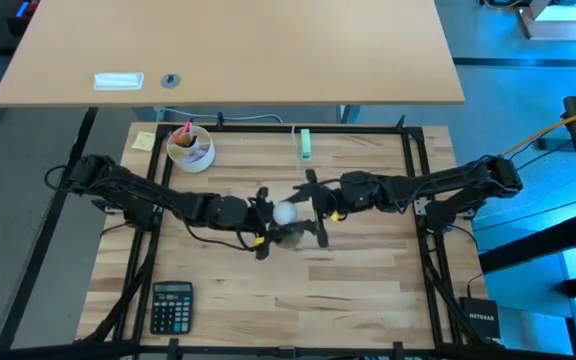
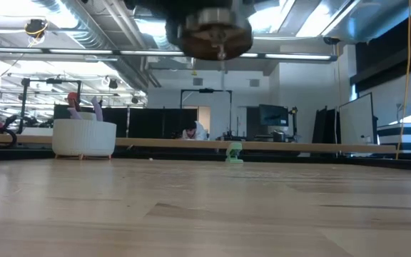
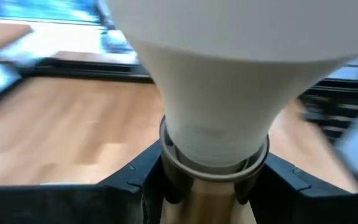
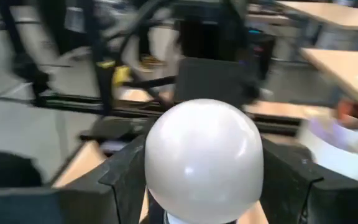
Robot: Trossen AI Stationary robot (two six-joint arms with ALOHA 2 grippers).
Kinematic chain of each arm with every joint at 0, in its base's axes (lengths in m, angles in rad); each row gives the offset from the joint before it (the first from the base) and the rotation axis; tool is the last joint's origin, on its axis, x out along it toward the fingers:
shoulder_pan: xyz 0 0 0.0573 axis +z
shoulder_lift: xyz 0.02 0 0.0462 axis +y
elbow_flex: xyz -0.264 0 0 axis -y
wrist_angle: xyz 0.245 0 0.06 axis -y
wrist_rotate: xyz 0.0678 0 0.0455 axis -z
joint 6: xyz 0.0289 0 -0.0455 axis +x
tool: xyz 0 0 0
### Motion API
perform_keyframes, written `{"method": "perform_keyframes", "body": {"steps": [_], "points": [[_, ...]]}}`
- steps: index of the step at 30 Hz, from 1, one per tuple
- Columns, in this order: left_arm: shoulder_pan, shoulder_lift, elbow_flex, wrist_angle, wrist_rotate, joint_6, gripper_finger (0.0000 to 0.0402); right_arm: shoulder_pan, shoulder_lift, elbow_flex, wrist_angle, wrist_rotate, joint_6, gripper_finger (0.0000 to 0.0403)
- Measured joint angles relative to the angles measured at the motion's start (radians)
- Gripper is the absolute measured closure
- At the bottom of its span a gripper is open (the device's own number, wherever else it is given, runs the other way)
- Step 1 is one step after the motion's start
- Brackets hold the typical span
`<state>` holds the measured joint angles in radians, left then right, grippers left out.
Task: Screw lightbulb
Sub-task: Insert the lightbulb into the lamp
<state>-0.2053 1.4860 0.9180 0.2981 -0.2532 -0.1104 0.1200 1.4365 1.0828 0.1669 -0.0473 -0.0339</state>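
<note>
The white lightbulb (image 1: 286,212) is held up over the middle of the table, between both grippers. In the left wrist view its neck (image 3: 216,134) goes into a dark ring on a tan socket (image 3: 213,199). My left gripper (image 1: 261,222) is shut on that socket. My right gripper (image 1: 317,213) is shut on the bulb's rounded head (image 4: 202,158). In the low view the socket's round underside (image 2: 216,32) hangs well clear of the table top. My left gripper pinches the socket between its two fingers (image 3: 135,183), at the ring just below the bulb's neck (image 3: 211,171). It comes level from the table's left. The socket is lifted clear of the table. My right gripper has the bulb's frosted head (image 4: 160,180) between its two fingers (image 4: 120,180), one on each side. It comes level from the table's right. The bulb is clear of the table.
A white cup with pens (image 1: 190,148) stands at the far left and also shows in the low view (image 2: 84,138). A small green object (image 1: 305,145) lies at the far edge, a calculator (image 1: 171,305) at the near left. A second table (image 1: 228,60) stands beyond.
</note>
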Motion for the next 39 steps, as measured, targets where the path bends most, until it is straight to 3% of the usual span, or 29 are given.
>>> {"method": "perform_keyframes", "body": {"steps": [5, 9, 15, 19, 22, 26, 32, 35, 39], "points": [[-0.019, 0.006, 0.0, 0.015, -0.253, -0.016, 0.0237, 0.0, 0.001, 0.002, -0.015, 0.193, 0.069, 0.0166], [-0.024, 0.02, 0.0, 0.031, -0.379, -0.058, 0.0237, 0.007, 0.001, 0.002, -0.022, 0.31, 0.117, 0.0166], [-0.026, 0.031, 0.0, 0.024, -0.408, -0.086, 0.0237, 0.011, 0.014, 0.002, -0.022, 0.333, 0.128, 0.0163], [-0.03, 0.03, 0.001, 0.023, -0.408, -0.037, 0.0237, 0.011, 0.012, -0.001, -0.011, 0.293, 0.094, 0.0126], [-0.031, 0.027, 0.004, 0.021, -0.392, -0.008, 0.0237, 0.011, 0.012, 0.002, 0.002, 0.26, 0.062, 0.009], [-0.031, 0.016, 0.01, 0.024, -0.388, 0.017, 0.0237, 0.011, 0.005, 0.035, -0.118, 0.236, 0.058, 0.0054], [-0.04, -0.009, 0.008, -0.008, -0.362, 0.037, 0.0237, 0.011, -0.091, 0.091, -0.316, 0.178, 0.051, 0.0038], [-0.043, -0.014, 0.007, -0.014, -0.25, 0.066, 0.0237, 0.011, -0.143, 0.095, -0.399, 0.101, 0.028, 0.004], [-0.037, -0.014, 0.006, 0.028, 0.036, 0.093, 0.0237, 0.011, -0.192, 0.102, -0.422, 0.016, 0.01, 0.0044]]}}
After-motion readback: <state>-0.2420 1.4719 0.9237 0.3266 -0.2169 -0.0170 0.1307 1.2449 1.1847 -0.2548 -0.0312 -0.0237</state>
